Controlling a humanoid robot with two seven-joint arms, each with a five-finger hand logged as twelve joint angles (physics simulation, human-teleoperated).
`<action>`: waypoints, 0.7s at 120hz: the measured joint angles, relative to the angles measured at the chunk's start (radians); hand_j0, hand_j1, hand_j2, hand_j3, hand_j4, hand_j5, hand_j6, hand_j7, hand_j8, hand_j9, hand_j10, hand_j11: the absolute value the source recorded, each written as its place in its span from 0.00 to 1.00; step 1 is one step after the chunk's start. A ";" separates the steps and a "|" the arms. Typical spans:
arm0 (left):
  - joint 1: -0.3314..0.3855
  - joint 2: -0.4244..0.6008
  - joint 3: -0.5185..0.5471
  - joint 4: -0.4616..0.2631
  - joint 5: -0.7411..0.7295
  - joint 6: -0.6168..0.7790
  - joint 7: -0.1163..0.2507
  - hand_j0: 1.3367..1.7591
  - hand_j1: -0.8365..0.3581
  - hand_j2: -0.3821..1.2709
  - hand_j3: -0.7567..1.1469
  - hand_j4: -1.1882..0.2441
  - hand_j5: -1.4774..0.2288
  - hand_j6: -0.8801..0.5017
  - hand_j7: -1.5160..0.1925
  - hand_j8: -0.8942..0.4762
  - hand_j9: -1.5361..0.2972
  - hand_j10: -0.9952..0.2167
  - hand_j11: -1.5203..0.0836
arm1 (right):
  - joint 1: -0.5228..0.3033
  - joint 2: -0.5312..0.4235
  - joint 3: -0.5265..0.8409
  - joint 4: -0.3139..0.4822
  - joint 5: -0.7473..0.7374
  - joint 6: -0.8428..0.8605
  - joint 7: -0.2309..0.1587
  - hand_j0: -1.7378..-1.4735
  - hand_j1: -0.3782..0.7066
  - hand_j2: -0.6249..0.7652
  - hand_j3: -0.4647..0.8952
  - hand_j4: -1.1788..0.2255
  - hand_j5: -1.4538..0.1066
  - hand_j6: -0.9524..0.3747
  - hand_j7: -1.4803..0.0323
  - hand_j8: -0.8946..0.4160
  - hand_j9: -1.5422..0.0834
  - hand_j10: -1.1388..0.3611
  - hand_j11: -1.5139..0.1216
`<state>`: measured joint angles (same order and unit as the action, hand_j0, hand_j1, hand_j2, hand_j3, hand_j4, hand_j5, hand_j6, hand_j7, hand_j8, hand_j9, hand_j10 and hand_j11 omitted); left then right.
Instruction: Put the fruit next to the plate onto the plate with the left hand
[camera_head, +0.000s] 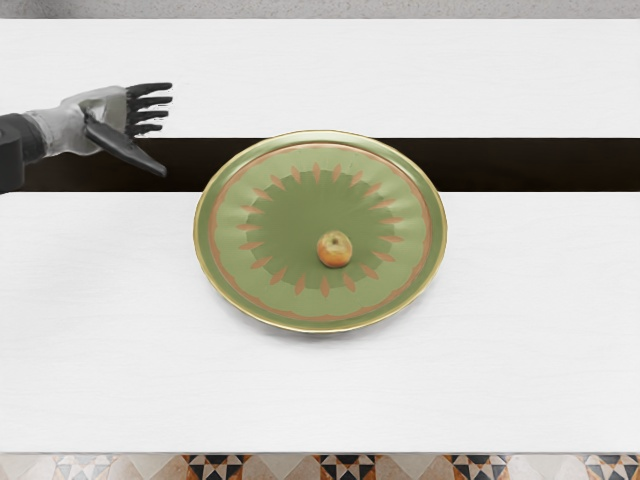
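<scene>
A small yellow-red apple (334, 249) lies on the green plate (400, 190), slightly right of and below its centre. The plate is round, with a gold rim and an orange leaf pattern, and rests on the white table. My left hand (135, 115) hovers at the upper left, well clear of the plate, its fingers spread straight and its thumb pointing down toward the right. It holds nothing. The right arm does not show.
A dark gap (540, 163) runs across the table behind the plate, between the near white surface (110, 340) and a far white surface (400, 70). A patterned tile floor (340, 468) shows below the table's front edge.
</scene>
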<state>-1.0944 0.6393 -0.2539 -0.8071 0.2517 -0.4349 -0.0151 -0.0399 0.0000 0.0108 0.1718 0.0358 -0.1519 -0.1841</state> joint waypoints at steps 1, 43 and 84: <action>0.002 0.001 0.000 0.000 0.000 -0.001 -0.008 0.76 0.97 0.23 0.40 0.81 0.85 0.62 0.87 0.64 0.82 0.80 0.93 | 0.000 0.000 0.000 0.000 0.000 0.000 0.000 0.30 0.03 0.45 0.34 0.84 0.93 0.72 0.98 0.68 0.95 0.76 0.93; 0.146 0.008 -0.032 0.039 -0.002 -0.007 -0.217 0.76 0.97 0.23 0.40 0.82 0.85 0.62 0.87 0.64 0.82 0.80 0.93 | 0.000 0.000 0.000 0.000 0.000 0.000 0.000 0.30 0.03 0.45 0.34 0.84 0.93 0.72 0.98 0.68 0.95 0.76 0.93; 0.202 0.007 -0.057 0.103 -0.002 -0.007 -0.336 0.76 0.97 0.24 0.40 0.82 0.85 0.62 0.87 0.64 0.82 0.81 0.93 | 0.000 0.000 0.000 0.000 0.000 0.000 0.000 0.30 0.03 0.45 0.34 0.84 0.93 0.72 0.98 0.68 0.95 0.76 0.93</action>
<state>-0.8928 0.6458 -0.3114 -0.7044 0.2496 -0.4416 -0.3509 -0.0399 0.0000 0.0108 0.1718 0.0358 -0.1519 -0.1841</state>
